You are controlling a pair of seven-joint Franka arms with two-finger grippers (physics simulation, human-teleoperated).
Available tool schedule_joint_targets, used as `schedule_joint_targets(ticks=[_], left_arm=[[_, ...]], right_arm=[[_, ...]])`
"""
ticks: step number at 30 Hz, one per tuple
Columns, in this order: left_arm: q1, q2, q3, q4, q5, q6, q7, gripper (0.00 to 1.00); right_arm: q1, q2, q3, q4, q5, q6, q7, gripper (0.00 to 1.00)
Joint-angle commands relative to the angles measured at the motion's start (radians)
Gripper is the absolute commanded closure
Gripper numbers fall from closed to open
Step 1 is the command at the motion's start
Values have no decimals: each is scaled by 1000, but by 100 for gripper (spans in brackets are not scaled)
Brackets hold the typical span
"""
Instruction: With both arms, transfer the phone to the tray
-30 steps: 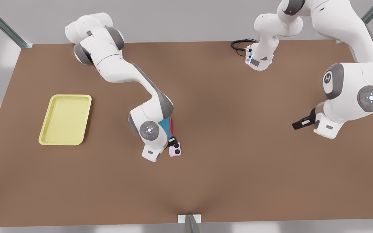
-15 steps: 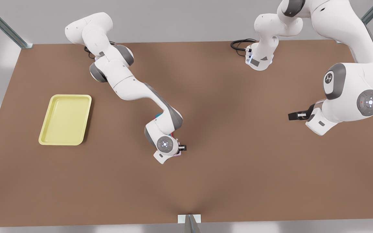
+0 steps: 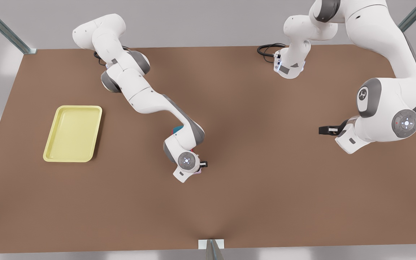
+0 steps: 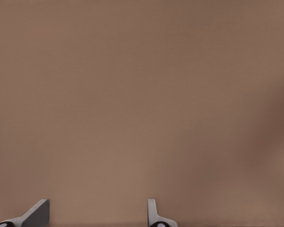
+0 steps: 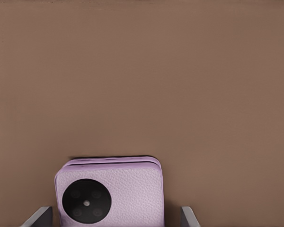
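Note:
The pale lilac phone (image 5: 113,191), one black camera circle showing, lies flat on the brown table between the fingers of my right gripper (image 5: 113,217). That gripper is open, with a gap between the phone and one finger (image 5: 189,216). In the front view my right gripper (image 3: 202,165) is low over the table's middle, and its wrist covers all but a pink sliver of the phone (image 3: 198,173). The yellow tray (image 3: 72,133) sits empty far off at the front view's left. My left gripper (image 3: 325,130) hangs open over bare table at the front view's right, its fingers (image 4: 38,213) apart.
A teal mouse (image 3: 176,129) lies partly hidden under the right arm's forearm, just behind the phone. A black cable (image 3: 265,50) loops at the back edge by the left arm's base. Metal frame posts (image 3: 211,249) stand at the table's edges.
My right arm swung its wrist over the phone, hiding it in the front view, then settled slightly. My left gripper drifted a little toward the front view's left.

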Motion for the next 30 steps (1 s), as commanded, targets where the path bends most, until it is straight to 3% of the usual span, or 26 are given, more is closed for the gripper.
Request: schedule_joint_targets(ticks=[1,9,12,17,21,25,30], left_arm=[[0,-1,0,-1,0,-1,96,0],[0,4,0,1,0,1,96,0],[0,12,0,1,0,1,96,0],[0,16,0,1,0,2,96,0],[0,16,0,1,0,2,95,0],[0,6,-9,19,0,1,95,0],[0,-16,-9,53,-38,-1,90,0]], right_arm=[[0,-3,2,1,0,29,-104,0],[-8,-1,14,-28,-5,70,-168,0],[-8,-3,14,-28,-5,70,-169,23],[-13,-50,9,-40,-8,60,-169,24],[-103,-276,8,-269,-6,70,-174,23],[-275,-592,15,-678,-3,120,-271,23],[-560,-865,26,-1053,0,143,-587,23]])
